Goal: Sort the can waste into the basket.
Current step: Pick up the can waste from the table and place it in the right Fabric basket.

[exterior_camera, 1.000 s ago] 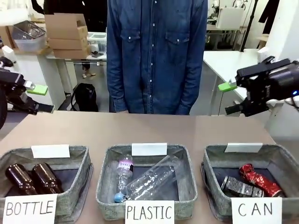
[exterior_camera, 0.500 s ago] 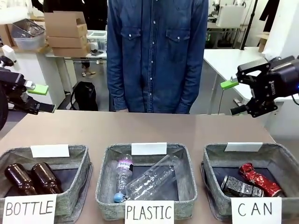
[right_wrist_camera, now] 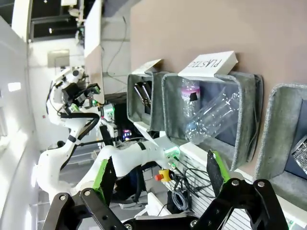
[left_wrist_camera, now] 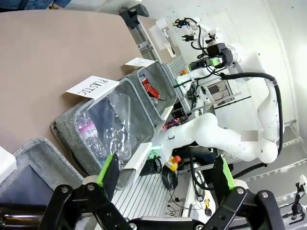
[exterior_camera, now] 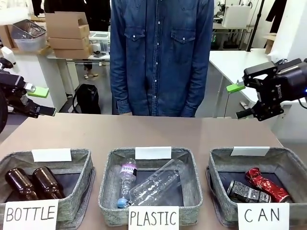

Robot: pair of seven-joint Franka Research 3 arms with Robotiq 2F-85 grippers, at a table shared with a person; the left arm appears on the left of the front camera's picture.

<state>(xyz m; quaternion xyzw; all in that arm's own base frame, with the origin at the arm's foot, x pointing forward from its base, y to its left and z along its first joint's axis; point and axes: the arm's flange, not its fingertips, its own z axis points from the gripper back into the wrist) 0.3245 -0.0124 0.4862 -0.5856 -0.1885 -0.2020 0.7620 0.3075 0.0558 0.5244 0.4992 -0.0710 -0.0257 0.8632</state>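
The shiny red can (exterior_camera: 266,183) and the black-and-silver can (exterior_camera: 247,192) lie side by side inside the grey basket (exterior_camera: 288,160) with the CAN sign (exterior_camera: 263,215), at the front right of the table. My right gripper (exterior_camera: 238,101) hangs open and empty in the air behind and above that basket. In the right wrist view my right gripper (right_wrist_camera: 160,175) is spread wide, and the basket (right_wrist_camera: 283,120) with a bit of the black-and-silver can (right_wrist_camera: 301,153) sits at the right edge. My left gripper (exterior_camera: 43,101) is open and empty at the far left; the left wrist view (left_wrist_camera: 165,175) shows the red can (left_wrist_camera: 149,89) far off.
The middle basket signed PLASTIC (exterior_camera: 108,191) holds clear plastic bottles (exterior_camera: 156,182). The left basket signed BOTTLE (exterior_camera: 76,189) holds two brown glass bottles (exterior_camera: 33,183). A person in a denim shirt (exterior_camera: 160,57) stands at the far side. Bare brown tabletop (exterior_camera: 144,132) stretches behind the baskets.
My right gripper has tilted and shifted slightly to the right in the air. The left gripper and the cans have stayed put.
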